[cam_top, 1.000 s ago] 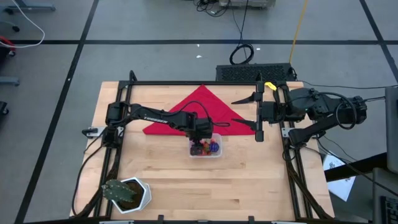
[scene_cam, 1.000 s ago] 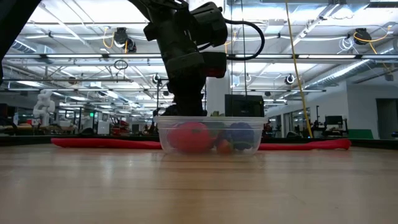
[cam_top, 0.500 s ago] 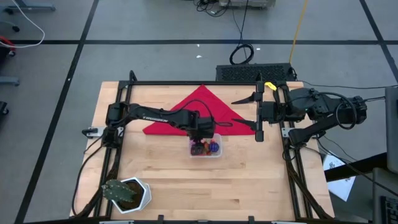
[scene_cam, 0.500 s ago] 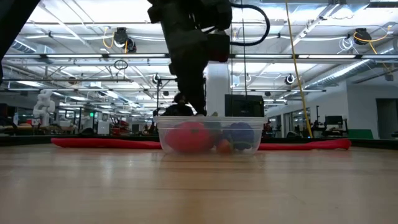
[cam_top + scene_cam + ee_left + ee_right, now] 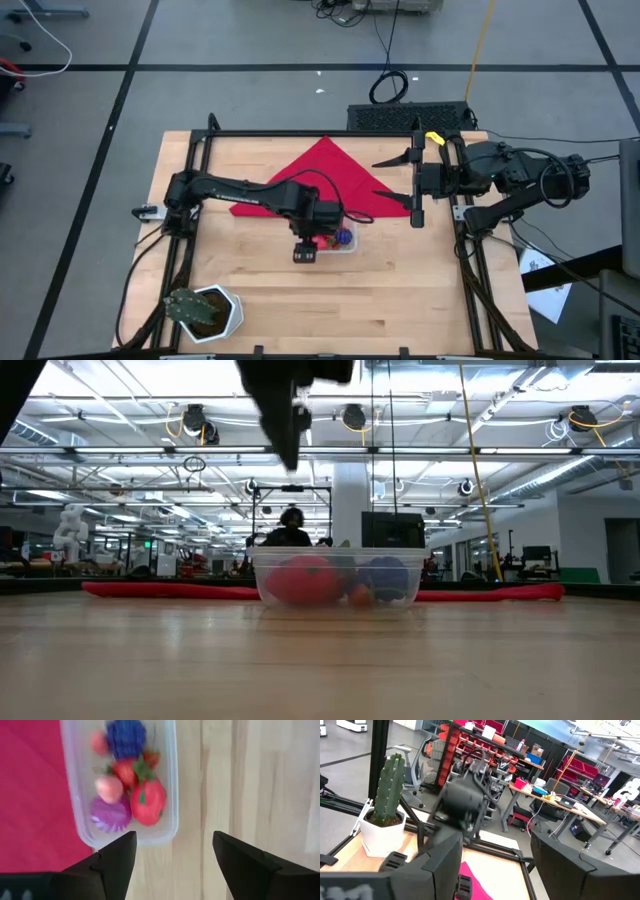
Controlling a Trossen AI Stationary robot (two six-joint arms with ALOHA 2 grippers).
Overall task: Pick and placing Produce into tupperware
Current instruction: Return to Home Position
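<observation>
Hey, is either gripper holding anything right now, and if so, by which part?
Nothing is held. The left gripper hangs open and empty above the tupperware; the right gripper is open and empty too.

Clear rect. tub (image 5: 172, 780) is set upright on wood tabletop (image 5: 250, 795); toy fruit is held inside: red strawberries (image 5: 148, 802), pink peach (image 5: 108, 787), purple grape bunch (image 5: 111, 815), blue grape bunch (image 5: 125, 735).

In the high view, the tupperware (image 5: 348, 243) is mostly covered by the left arm (image 5: 250, 192); only its 3 o'clock end is seen, and the produce (image 5: 343, 237) inside is too small to be sorted. In the low view, that arm is cut off at 12 o'clock. In the left wrist view, the produce is blurred.
</observation>
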